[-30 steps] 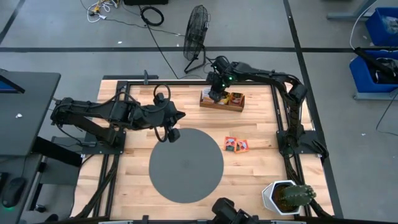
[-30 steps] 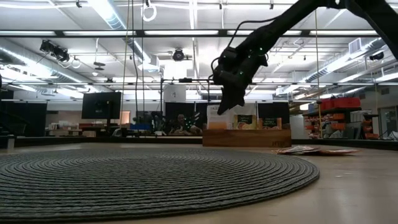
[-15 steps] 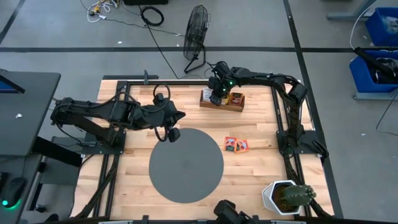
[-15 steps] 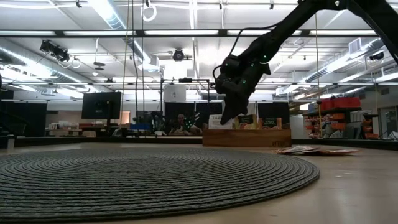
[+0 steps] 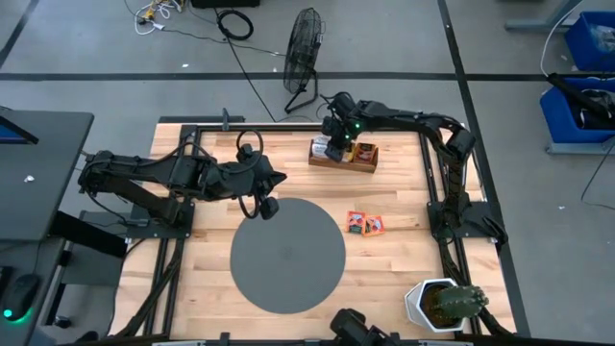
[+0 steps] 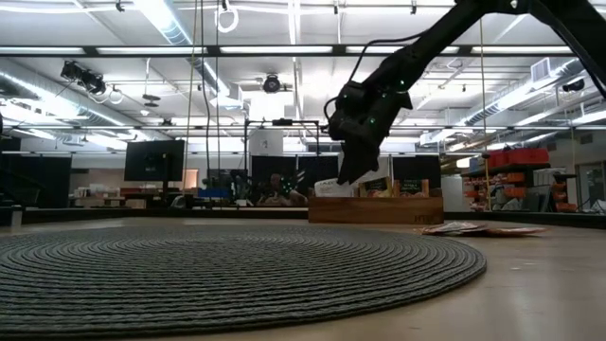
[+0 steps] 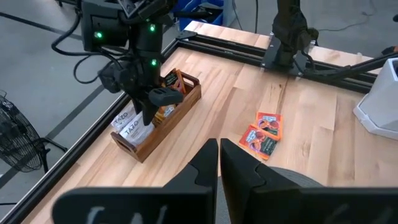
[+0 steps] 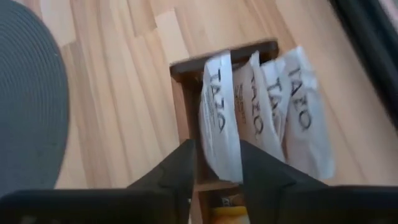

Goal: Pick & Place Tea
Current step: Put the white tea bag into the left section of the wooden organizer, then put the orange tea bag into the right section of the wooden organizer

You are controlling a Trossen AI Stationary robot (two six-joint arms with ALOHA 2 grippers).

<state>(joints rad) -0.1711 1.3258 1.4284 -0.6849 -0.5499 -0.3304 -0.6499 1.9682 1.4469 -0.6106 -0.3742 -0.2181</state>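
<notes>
A wooden box (image 5: 369, 165) at the table's far side holds upright tea packets, white ones (image 8: 292, 124) and orange ones (image 7: 174, 79). My right gripper (image 8: 217, 147) points steeply down into the box's left end, open, with one white packet (image 8: 216, 118) between its fingers. Two orange packets (image 5: 365, 223) lie flat on the wood to the right of the grey disc (image 5: 287, 255). My left gripper (image 5: 279, 180) hovers shut above the disc's far left rim, holding nothing. My right gripper comes from above, slanting down, one finger (image 8: 181, 165) on each flat face of the outermost white packet's upper edge (image 8: 219, 163). The packet stands upright in the box. Whether the fingers touch it cannot be told.
A white pot with a cactus (image 5: 444, 305) stands at the near right corner. A black frame rail (image 5: 437, 183) runs along the table's right side. Bare wood lies between the box and the disc.
My right gripper has sunk a little toward the box's left end, and its fingers have parted from shut to open over the white packet. The packets on the table have stayed where they were.
</notes>
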